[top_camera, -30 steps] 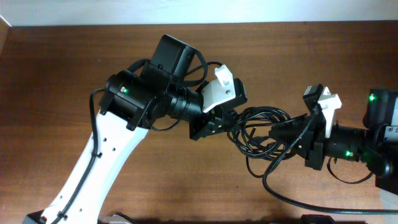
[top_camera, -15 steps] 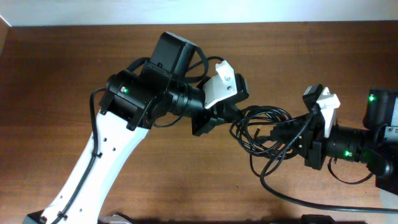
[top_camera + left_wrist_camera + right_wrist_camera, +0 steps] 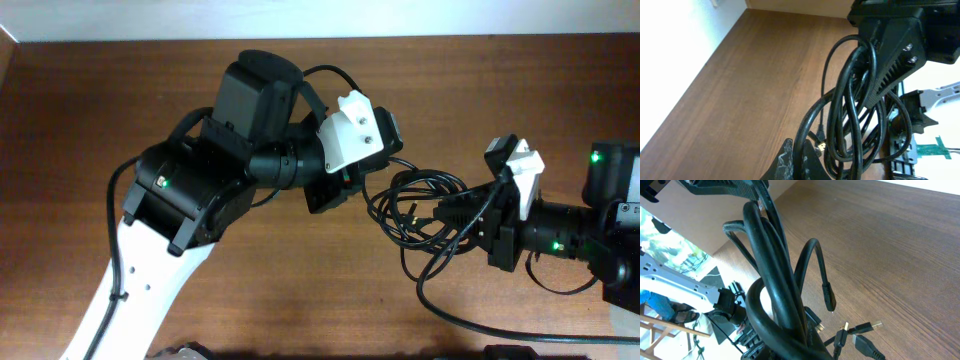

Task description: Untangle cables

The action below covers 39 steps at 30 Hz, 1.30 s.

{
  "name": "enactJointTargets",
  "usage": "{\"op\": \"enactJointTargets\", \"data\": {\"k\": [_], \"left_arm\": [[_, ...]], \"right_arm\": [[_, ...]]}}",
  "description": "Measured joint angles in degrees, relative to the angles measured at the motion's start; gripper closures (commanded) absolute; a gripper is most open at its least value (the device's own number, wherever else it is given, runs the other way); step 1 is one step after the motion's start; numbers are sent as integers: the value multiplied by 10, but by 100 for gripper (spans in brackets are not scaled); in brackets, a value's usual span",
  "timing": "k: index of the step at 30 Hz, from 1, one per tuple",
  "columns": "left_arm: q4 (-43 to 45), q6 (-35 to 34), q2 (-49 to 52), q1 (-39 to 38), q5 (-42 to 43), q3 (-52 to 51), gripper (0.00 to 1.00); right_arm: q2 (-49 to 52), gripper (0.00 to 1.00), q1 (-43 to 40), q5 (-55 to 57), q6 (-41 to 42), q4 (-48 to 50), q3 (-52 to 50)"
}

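Note:
A bundle of thin black cables [image 3: 425, 210] with metallic plug ends hangs between my two grippers above the wooden table. My left gripper [image 3: 345, 188] is shut on one strand at the bundle's left end; in the left wrist view the cable [image 3: 852, 115] runs between the finger tips [image 3: 802, 160]. My right gripper [image 3: 470, 222] is shut on the bundle's right side; in the right wrist view the thick loops [image 3: 775, 280] fill the jaws and several plug ends [image 3: 860, 330] dangle free.
The brown wooden table [image 3: 120, 90] lies below. A thicker black cable [image 3: 470, 315] runs from the right arm along the front. The white wall edge [image 3: 300, 20] borders the far side.
My left arm has risen and swung a little left, and its gripper drew the held strand out from the bundle. The right gripper has stayed in place.

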Motion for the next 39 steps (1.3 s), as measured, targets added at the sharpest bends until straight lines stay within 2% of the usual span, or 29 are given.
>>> {"op": "enactJointTargets", "data": {"k": [8,16,23,31,36,37,38,39], "left_arm": [[50,33,-7,-6,-22,0,100],[73,197,-8,-7,-22,0,100],[78,298,-8,-7,-22,0,100],[77,398,-8,-10,-43,0,100],[75,431,-8,-11,-56,0,100],[74,435,-8,-11,-57,0,99],[73,438,-8,-12,-58,0,83],[71,441,-8,-12,-59,0,71]], "right_arm": [[1,96,0,-7,0,4,6],[1,96,0,-7,0,0,7],[1,96,0,-7,0,0,8],[2,96,0,-7,0,-1,8],[3,96,0,-8,0,0,8],[3,96,0,-8,0,0,8],[3,96,0,-8,0,0,8],[4,96,0,-8,0,-1,8]]}}
